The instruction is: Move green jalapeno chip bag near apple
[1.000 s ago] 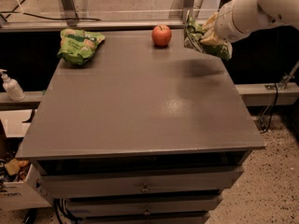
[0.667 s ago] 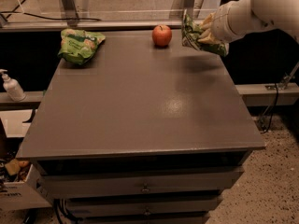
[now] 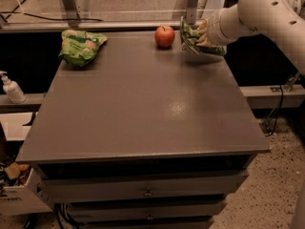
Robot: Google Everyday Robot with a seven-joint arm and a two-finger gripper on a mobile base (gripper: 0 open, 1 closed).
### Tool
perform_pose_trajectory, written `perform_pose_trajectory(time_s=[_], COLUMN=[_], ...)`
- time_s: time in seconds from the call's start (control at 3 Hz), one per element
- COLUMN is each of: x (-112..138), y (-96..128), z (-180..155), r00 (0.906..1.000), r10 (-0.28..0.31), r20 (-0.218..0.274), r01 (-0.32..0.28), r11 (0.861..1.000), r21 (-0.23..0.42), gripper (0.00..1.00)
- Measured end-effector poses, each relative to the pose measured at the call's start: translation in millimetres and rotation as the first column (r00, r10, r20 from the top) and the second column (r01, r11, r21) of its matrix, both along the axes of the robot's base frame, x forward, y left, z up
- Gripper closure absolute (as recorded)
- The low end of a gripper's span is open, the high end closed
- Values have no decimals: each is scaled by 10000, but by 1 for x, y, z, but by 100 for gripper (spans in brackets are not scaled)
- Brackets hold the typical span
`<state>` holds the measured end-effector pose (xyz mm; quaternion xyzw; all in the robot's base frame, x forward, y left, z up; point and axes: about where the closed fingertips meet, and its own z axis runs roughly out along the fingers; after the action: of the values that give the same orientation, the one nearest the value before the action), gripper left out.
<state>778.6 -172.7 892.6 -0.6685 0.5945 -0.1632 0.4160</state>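
The dark-green jalapeno chip bag hangs crumpled just above the table's far right part, held in my gripper. The gripper comes in from the right on a white arm and is shut on the bag's right side. The red apple stands on the table a short gap to the left of the bag. The bag and the apple do not touch.
A lighter green chip bag lies at the table's far left corner. A glass rail runs behind the table's far edge. A white pump bottle stands on a ledge to the left. Drawers sit below the table front.
My gripper has carried the jalapeno bag a little to the left and lower, closer to the apple. The apple and the other bag have not moved.
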Motion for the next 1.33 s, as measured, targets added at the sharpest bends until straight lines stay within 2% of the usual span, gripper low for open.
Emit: perform_pose_trajectory(time_s=[0.33, 0.67, 1.33], x=[17, 27, 32], y=[5, 9, 14], z=[-17, -34, -45], r00=[9999, 9993, 9978], r10=[97, 93, 175], r20=[-97, -364, -632], r01=[-100, -113, -215], r11=[9995, 9985, 9978], r21=[-296, -538, -627], gripper=[100, 82, 36])
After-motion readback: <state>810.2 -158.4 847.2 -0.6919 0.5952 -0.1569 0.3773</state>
